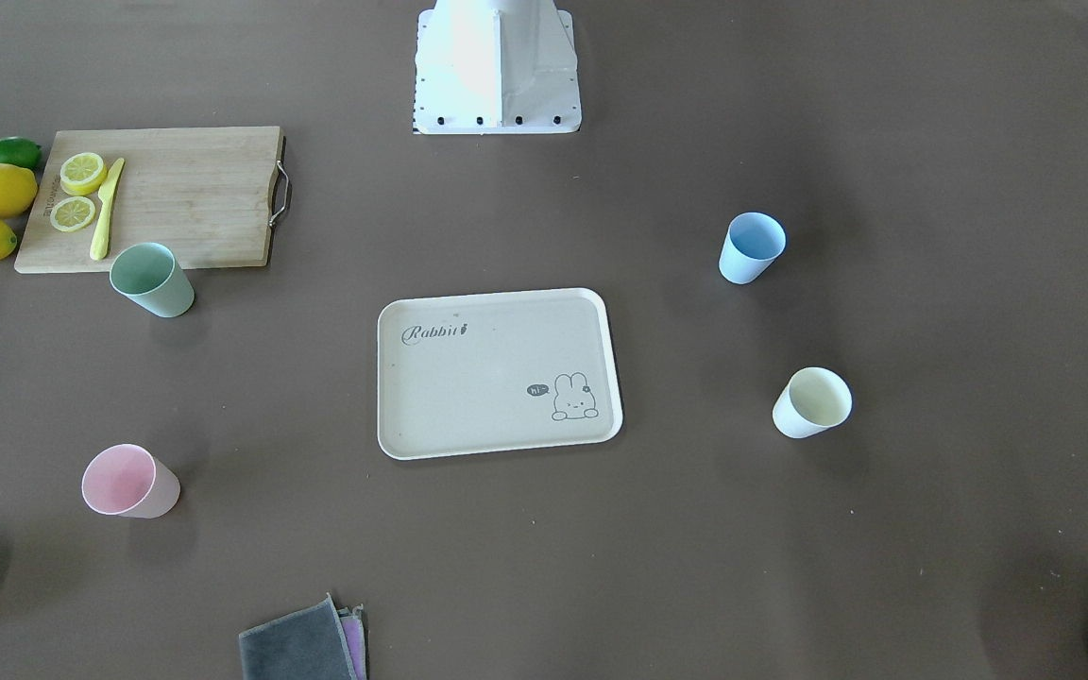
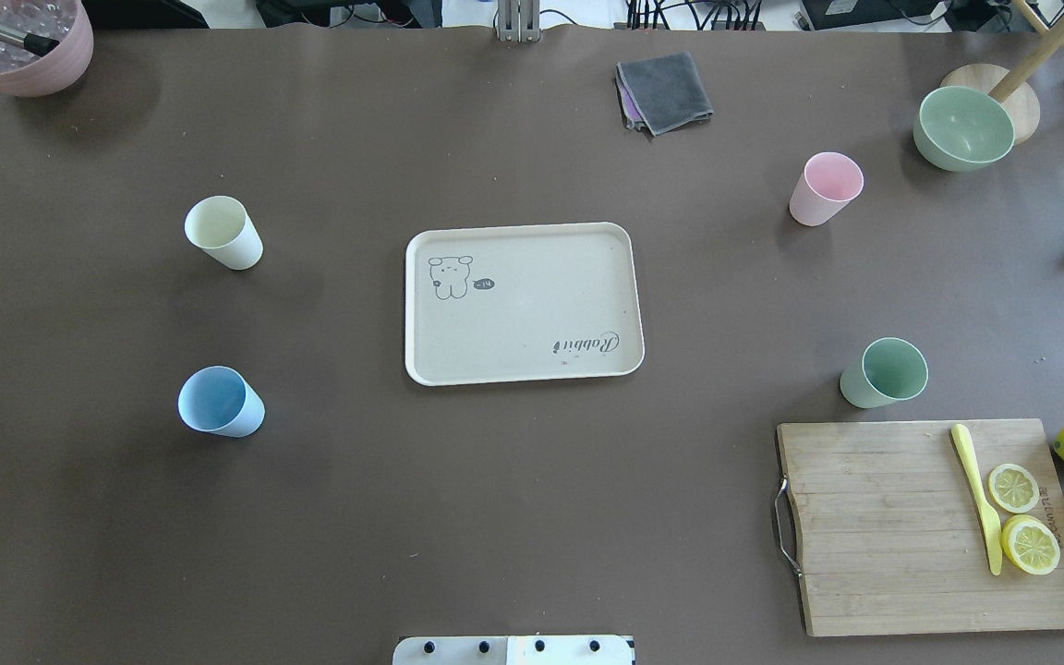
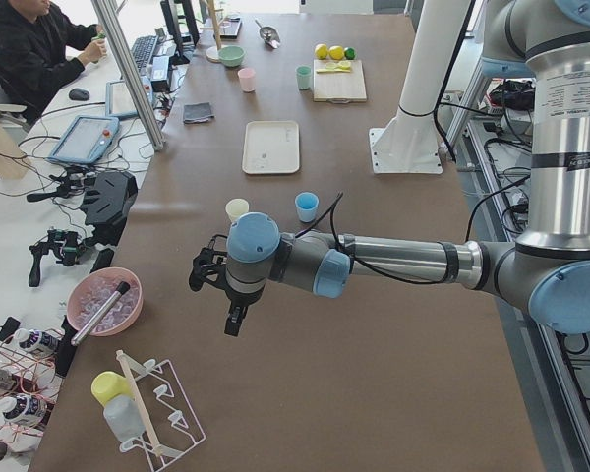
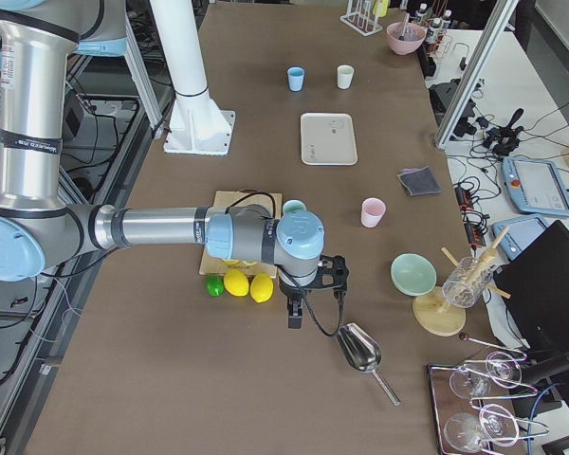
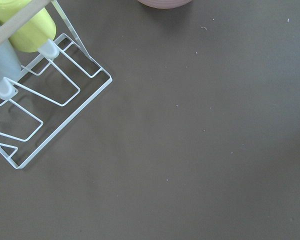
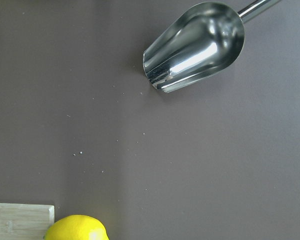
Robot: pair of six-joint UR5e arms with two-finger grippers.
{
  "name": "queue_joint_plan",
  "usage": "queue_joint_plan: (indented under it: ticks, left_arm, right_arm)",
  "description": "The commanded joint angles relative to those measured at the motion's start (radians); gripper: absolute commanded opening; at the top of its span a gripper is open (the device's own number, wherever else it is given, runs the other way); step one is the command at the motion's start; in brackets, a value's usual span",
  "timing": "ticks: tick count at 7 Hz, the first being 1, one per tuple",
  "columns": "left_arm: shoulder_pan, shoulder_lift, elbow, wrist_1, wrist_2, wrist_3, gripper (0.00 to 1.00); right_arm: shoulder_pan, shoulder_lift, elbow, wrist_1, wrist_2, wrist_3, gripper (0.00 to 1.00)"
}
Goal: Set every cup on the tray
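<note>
Figure: worktop with four cups standing upright around a bare tray [image 2: 532, 305], none of them on it.

The left end effector [image 3: 216, 290] hangs over bare worktop. A wire rack [image 5: 40, 100] and a pink pot [image 3: 103, 300] lie near it. The cream cup [image 2: 223, 232] and blue cup [image 2: 221, 401] stand beyond it toward the tray, with open worktop between them and it.

The right end effector [image 4: 313, 294] hangs at the opposite end, with a steel scoop [image 6: 195, 47] and two lemons [image 4: 248, 284] and a lime close below it. The mint green cup [image 2: 884, 372] stands farther off, just beside the cutting board [image 2: 874, 526]. The pink cup [image 2: 826, 188] stands beyond that, near a sage bowl [image 2: 963, 126] and a grey cloth [image 2: 666, 90].

Whether either end effector is spread or pressed together cannot be told from these views.
</note>
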Motion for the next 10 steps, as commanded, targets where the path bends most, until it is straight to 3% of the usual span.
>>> queue_joint_plan:
  ticks: [1, 10]
  left_arm:
    - [0.0, 0.0, 0.0, 0.0, 0.0, 0.001, 0.98]
    - [0.0, 0.002, 0.031, -0.003, 0.0, 0.003, 0.98]
  right_arm:
    - [0.0, 0.0, 0.0, 0.001, -0.001, 0.0, 1.0]
    - [0.0, 0.0, 0.008, 0.007, -0.001, -0.002, 1.0]
